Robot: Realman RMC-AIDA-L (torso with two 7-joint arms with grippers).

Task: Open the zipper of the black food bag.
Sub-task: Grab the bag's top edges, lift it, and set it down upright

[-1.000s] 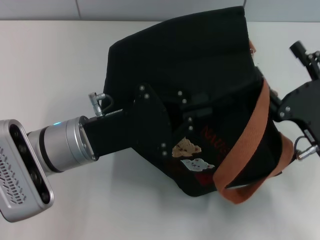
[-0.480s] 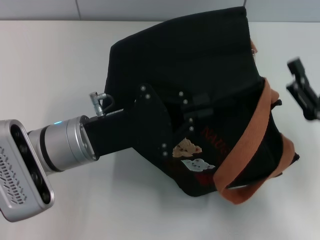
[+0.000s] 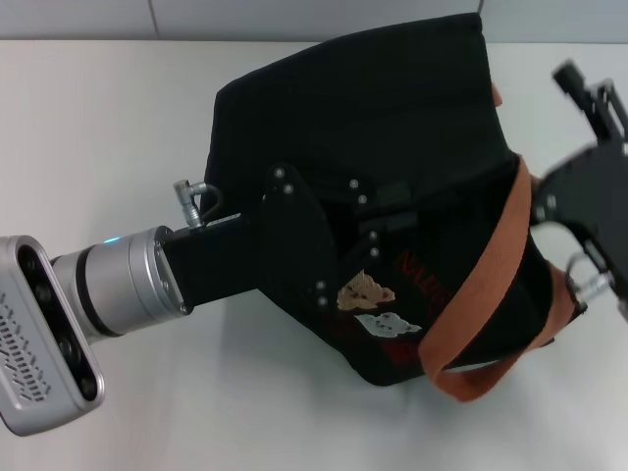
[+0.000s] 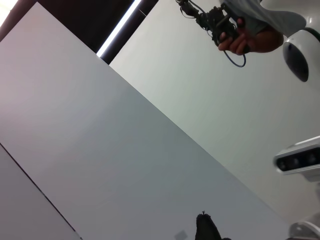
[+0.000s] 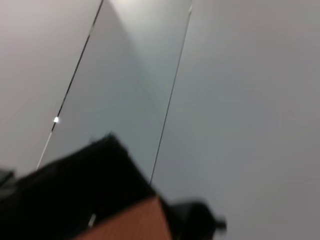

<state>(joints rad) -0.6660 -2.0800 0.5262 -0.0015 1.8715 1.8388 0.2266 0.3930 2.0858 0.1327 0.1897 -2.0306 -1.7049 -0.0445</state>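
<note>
The left end effector [image 3: 378,228] reaches across the black food bag [image 3: 373,147]; the right end effector [image 3: 549,211] sits at its right side. The left's fingers are nearly closed; I cannot tell the right's finger state. The bag lies mid-bench [image 3: 98,128] with bare surface leftward, an orange strap [image 3: 486,285] crossing it

- The bag [image 3: 392,128] is boxy black fabric, lying tilted across the centre and upper right of the head view.
- An orange-brown strap [image 3: 486,285] loops over its lower right end.
- Bear patches [image 3: 375,302] and red lettering show on its lower face.
- The zipper cannot be made out.
</note>
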